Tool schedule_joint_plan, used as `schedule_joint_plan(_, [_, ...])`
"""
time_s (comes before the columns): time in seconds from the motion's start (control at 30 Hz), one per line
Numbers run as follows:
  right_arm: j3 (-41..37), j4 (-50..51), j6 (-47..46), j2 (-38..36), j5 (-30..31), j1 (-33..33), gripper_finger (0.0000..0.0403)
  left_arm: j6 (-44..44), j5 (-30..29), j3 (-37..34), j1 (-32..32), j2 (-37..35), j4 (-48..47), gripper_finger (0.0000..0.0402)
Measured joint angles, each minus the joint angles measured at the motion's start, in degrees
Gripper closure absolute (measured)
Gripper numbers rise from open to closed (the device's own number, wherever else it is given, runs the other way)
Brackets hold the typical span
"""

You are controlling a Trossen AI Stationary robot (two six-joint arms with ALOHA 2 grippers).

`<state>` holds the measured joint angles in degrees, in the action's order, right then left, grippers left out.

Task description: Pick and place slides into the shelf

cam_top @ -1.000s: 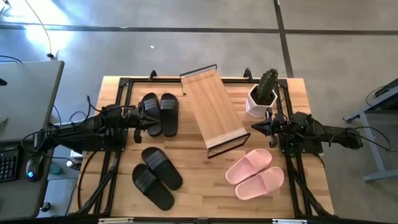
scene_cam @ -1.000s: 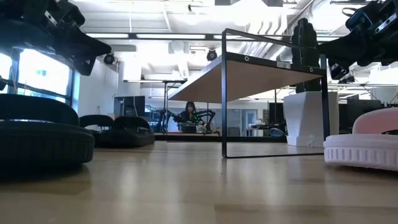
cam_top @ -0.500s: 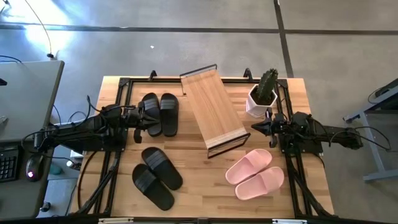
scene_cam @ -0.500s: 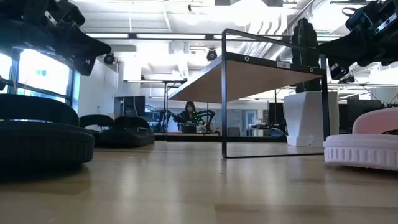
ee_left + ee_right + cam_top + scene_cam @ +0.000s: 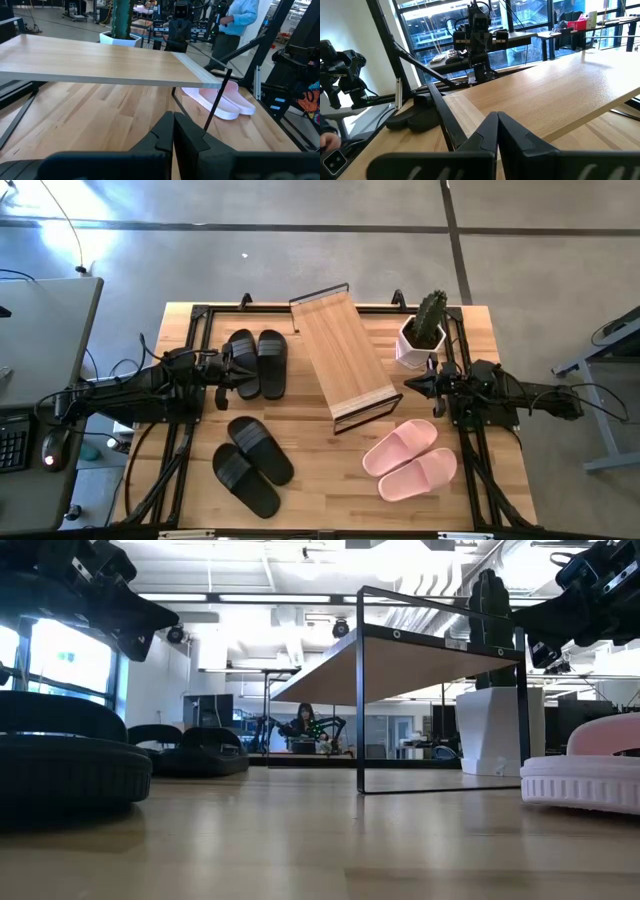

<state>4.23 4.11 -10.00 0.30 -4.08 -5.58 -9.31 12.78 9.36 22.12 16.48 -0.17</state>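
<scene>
Wooden table [image 5: 315, 480] on a grey concrete floor, both arms held up at the sides. Left gripper [image 5: 233, 375] is clenched on nothing, sitting right over the heel end of the far black slides [image 5: 258, 362]; the second black pair [image 5: 252, 464] lies nearer the front edge, off to its side. Right gripper [image 5: 410, 385] is clamped tight too, empty, with the pink slides [image 5: 410, 459] just in front of it. Between both grippers stands the shelf [image 5: 343, 355], angled, no slides on it. Cactus pot [image 5: 421, 332] sits just behind the right gripper.
</scene>
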Motion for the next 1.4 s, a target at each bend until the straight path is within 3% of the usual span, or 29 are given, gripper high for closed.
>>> schedule_joint_plan(0.7, [0.00, -0.01, 0.00, 0.00, -0.01, 0.01, 0.0402, 0.03, -0.02, 0.00, 0.01, 0.01, 0.11, 0.0401])
schedule_joint_plan(1.07, [0.00, 0.00, 0.00, 0.01, -0.01, 0.00, 0.0402, 0.06, -4.82, 0.00, -0.01, 0.01, 2.51, 0.0401])
schedule_joint_plan(1.4, [0.00, -0.01, 0.00, 0.00, 0.01, 0.00, 0.0402, -0.36, -5.31, 0.00, 0.01, 0.01, 3.38, 0.0401])
